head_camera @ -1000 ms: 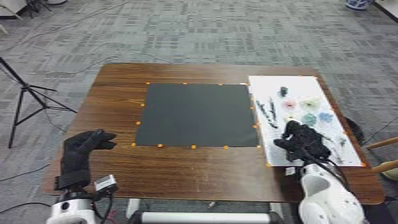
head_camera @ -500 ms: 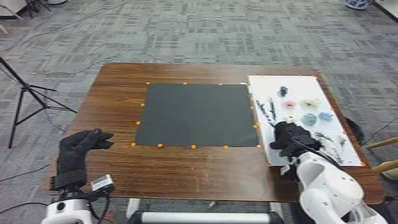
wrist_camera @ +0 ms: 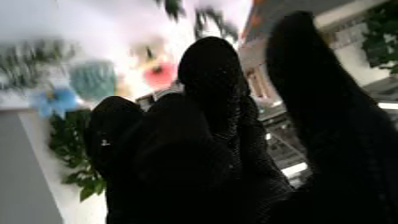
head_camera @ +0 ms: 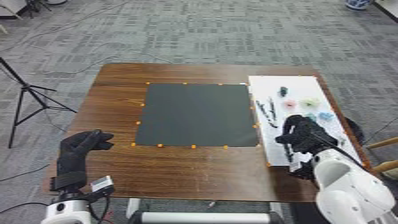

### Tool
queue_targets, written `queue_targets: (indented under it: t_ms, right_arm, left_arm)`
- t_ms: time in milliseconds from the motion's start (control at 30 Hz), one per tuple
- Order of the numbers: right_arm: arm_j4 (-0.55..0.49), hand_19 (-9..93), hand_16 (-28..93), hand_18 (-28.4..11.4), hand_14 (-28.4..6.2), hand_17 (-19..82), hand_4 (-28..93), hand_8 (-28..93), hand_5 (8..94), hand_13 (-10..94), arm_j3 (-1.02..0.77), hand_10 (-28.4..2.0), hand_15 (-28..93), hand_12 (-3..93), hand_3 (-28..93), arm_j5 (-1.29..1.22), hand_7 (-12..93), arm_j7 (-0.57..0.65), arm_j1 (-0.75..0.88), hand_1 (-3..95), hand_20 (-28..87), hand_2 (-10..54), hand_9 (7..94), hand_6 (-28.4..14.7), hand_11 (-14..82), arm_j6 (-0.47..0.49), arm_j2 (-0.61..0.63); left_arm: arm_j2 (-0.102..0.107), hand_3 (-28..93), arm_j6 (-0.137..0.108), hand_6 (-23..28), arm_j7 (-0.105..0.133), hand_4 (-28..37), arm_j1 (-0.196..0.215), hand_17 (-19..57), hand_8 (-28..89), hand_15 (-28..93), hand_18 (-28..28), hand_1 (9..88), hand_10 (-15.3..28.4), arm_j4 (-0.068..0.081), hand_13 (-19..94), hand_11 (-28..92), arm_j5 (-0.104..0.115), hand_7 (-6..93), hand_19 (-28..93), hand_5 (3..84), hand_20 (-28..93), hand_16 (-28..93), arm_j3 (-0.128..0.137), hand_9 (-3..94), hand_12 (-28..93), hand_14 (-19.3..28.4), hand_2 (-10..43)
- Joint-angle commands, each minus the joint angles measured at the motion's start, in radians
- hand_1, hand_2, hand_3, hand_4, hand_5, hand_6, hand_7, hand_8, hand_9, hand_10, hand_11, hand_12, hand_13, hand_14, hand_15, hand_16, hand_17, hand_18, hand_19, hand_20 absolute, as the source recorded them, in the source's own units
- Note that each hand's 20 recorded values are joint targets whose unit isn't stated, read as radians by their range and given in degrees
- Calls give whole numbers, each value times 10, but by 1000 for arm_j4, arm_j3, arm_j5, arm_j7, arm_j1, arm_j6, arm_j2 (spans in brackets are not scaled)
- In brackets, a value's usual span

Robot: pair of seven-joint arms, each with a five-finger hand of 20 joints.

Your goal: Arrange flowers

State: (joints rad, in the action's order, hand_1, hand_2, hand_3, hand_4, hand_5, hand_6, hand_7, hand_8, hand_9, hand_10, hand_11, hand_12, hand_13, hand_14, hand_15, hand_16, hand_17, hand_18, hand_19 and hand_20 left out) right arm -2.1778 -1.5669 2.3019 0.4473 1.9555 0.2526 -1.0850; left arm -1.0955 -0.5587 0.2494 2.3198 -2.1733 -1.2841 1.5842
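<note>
The right hand (head_camera: 306, 136) is above the lower part of the white sheet (head_camera: 274, 82) on the surface (head_camera: 195, 172); in the right wrist view it looks nearly closed, thumb a little apart from the fingers, though the close, blurred view leaves some doubt. On the sheet lie a pink flower (head_camera: 289, 104), a pale yellow-green flower (head_camera: 309, 102) just beside it, a blue flower (head_camera: 325, 116) and long dark stems (head_camera: 272, 114). The left hand (head_camera: 82, 142), fingers curled, is left of the black sheet (head_camera: 195, 115).

High head view (wrist view close)
</note>
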Motion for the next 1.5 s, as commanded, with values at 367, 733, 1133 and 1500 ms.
queue_targets:
  t_ms: [367, 733, 1133, 1500]
  right_arm:
    - [80, 932, 398, -146, -22, 585, -124, -51, 535, 899, 16, -135, 576, 336, 597, 106, 418, 45, 21, 416, 487, -95, 812, -71, 362, 148, 33]
    - [65, 921, 394, -108, -1, 632, -111, -54, 436, 931, 54, -113, 546, 463, 546, 43, 549, 87, 16, 533, 456, -95, 833, -85, 359, 222, -22]
    - [81, 836, 288, -60, 4, 690, -6, 300, 552, 937, 48, -95, 516, 497, 462, -110, 436, 124, -19, 686, 418, -95, 903, -62, 204, 159, -57]
    - [30, 801, 245, -52, 5, 707, 10, 289, 610, 937, 13, -105, 514, 473, 527, -175, 430, 39, -11, 664, 446, -95, 910, -50, 195, -52, -29]
  left_arm:
    - [-5, 636, 20, 18, -22, -181, 18, 88, -94, 521, 165, 327, 148, -19, 515, 458, -14, 397, 447, 663, 383, 42, 13, 662, 264, 192, 33]
    - [-14, 633, 54, 20, -48, -179, 8, 86, -93, 521, 166, 329, 148, -17, 512, 454, -25, 392, 446, 661, 383, 42, 21, 661, 264, 193, 32]
    - [-19, 630, 80, 22, -67, -177, 22, 86, -93, 519, 164, 330, 150, -23, 508, 444, -31, 382, 437, 661, 379, 42, 32, 659, 260, 194, 31]
    - [-22, 627, 95, 24, -69, -175, 27, 84, -90, 518, 165, 332, 150, -24, 506, 441, -28, 375, 429, 661, 376, 41, 28, 656, 260, 194, 32]
